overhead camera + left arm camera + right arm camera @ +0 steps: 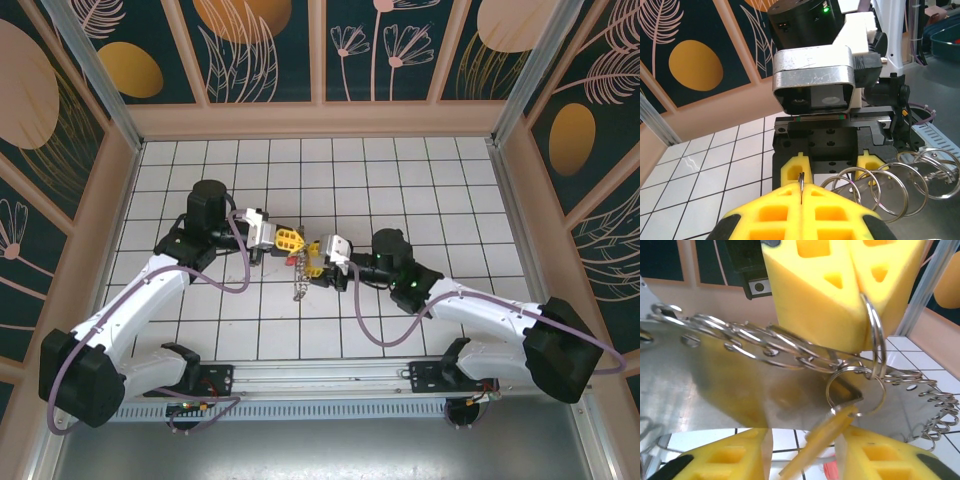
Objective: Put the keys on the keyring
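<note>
My left gripper (290, 240) is shut on the keyring (299, 285), whose chain of silvery pieces dangles in the air. In the left wrist view its yellow fingers (775, 210) pinch the thin wire ring (801, 179) edge-on. My right gripper (316, 252) faces it closely, fingers apart. In the right wrist view the brass key (825, 437) slants through the gap of the right gripper (805, 455), its head at a small ring (855, 369) linked to the big wire ring (875, 325). A red tag (832, 472) peeks out below.
A shiny flat metal piece (740, 380) edged with several small rings (890, 190) hangs between the two grippers. White tiled floor (400, 190) lies all round, with wooden walls (320, 120) at the back and sides.
</note>
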